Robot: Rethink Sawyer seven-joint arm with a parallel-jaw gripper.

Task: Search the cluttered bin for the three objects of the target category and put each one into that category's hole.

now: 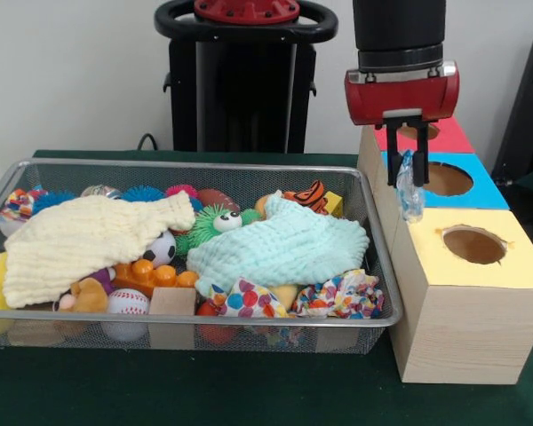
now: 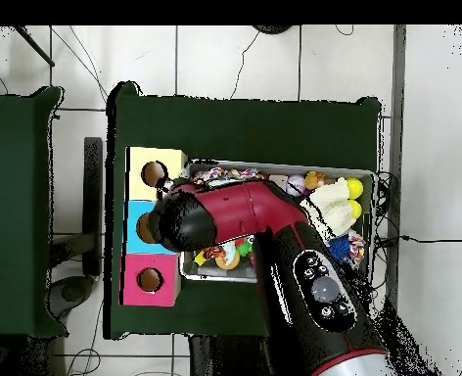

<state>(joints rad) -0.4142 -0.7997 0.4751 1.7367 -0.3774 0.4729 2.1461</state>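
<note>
Delivery step: claw [image 1: 408,173] pinching a clear crinkly item [image 1: 409,191] over the yellow box's edge (hole just beside). Next: centre over hole [image 1: 448,178], release.

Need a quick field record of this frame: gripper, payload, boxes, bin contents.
gripper: gripper above the boxes, near the yellow box, shut on a small clear item
payload: small clear item, translucent, hanging between the fingers; what it is cannot be told
boxes: red box, blue box, yellow box in a row beside the bin, each with a round hole on top
bin: bin of wire mesh, crowded with toys
cloths: cream cloth and mint cloth lying over the toys
</note>
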